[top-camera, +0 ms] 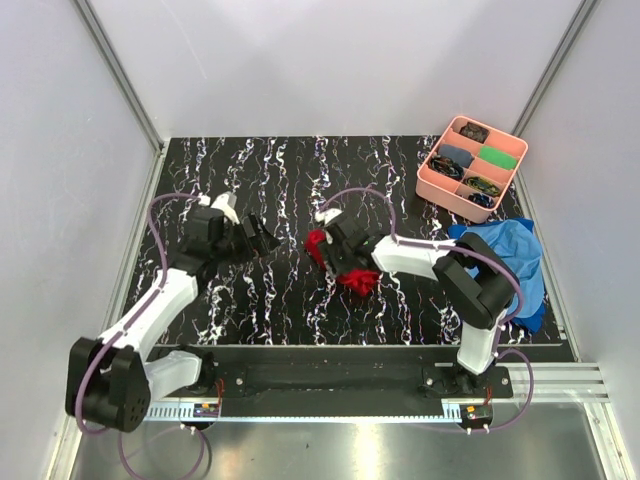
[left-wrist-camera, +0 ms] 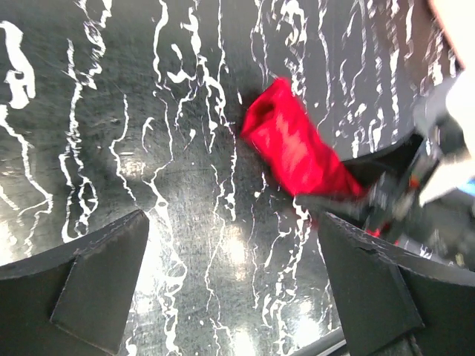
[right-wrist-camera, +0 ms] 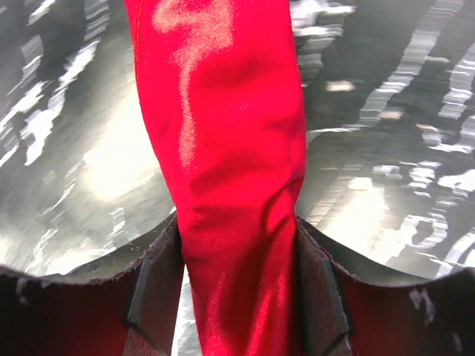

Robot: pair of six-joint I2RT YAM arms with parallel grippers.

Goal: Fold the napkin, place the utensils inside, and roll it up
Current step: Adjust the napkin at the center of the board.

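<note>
Napkin (top-camera: 358, 282) lies in the middle of the frame on the table (top-camera: 250, 170), and it looks rolled. Our right fingers (right-wrist-camera: 319, 297) squeeze it. Our left fingers (left-wrist-camera: 96, 289) are wide and empty. We should hold it snug so the roll does not come loose.

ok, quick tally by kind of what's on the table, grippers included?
Cloths: 2 (red napkin, blue cloth)
Trays: 1 (pink tray)
Grippers: 2 (left gripper, right gripper)
Total: 5
</note>
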